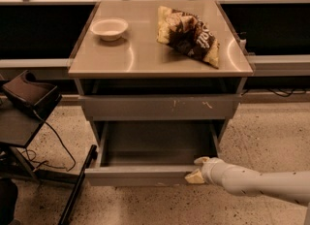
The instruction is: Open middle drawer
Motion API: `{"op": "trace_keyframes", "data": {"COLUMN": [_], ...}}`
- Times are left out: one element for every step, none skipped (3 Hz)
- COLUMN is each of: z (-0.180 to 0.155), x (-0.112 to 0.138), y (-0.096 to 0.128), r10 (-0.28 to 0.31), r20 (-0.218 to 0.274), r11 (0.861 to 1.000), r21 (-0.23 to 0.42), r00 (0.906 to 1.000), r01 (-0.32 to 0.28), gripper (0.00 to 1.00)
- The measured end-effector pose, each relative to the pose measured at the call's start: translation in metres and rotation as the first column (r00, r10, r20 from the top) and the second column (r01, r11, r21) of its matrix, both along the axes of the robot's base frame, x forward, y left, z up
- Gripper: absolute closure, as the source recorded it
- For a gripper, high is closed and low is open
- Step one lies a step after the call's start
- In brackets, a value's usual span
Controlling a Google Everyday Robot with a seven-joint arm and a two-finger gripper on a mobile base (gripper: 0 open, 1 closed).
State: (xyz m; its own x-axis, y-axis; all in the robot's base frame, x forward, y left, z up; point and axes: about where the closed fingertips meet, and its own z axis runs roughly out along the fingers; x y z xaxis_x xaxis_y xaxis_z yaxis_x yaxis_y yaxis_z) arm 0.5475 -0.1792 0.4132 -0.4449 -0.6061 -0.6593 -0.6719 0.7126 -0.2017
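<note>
Seen from the front and above: steel tabletop (145, 56) carrying a pale bowl (109, 28) at left and a crumpled chip bag (188, 35) at right, well apart. Beneath it, a closed scratched drawer front (145, 107). Lower down, middle drawer (135, 175) pulled well out. White arm (261, 184) entering from the right, claw (197, 169) pinching the right end of that drawer's front panel
</note>
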Motion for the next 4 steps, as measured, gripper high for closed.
{"op": "trace_keyframes", "data": {"z": [0.003, -0.002, 0.003, -0.002], "x": [0.000, -0.015, -0.014, -0.028], "y": [0.000, 0.000, 0.000, 0.000], "r10": [0.000, -0.003, -0.003, -0.006], "r20": [0.000, 0.009, 0.009, 0.015], "r11": [1.000, 1.000, 1.000, 0.999], "r21": [0.000, 0.022, 0.022, 0.040], "r00": [1.0000, 1.0000, 1.0000, 0.9999], "r01": [0.000, 0.003, 0.003, 0.005], "gripper": [1.00, 1.00, 1.00, 1.00]}}
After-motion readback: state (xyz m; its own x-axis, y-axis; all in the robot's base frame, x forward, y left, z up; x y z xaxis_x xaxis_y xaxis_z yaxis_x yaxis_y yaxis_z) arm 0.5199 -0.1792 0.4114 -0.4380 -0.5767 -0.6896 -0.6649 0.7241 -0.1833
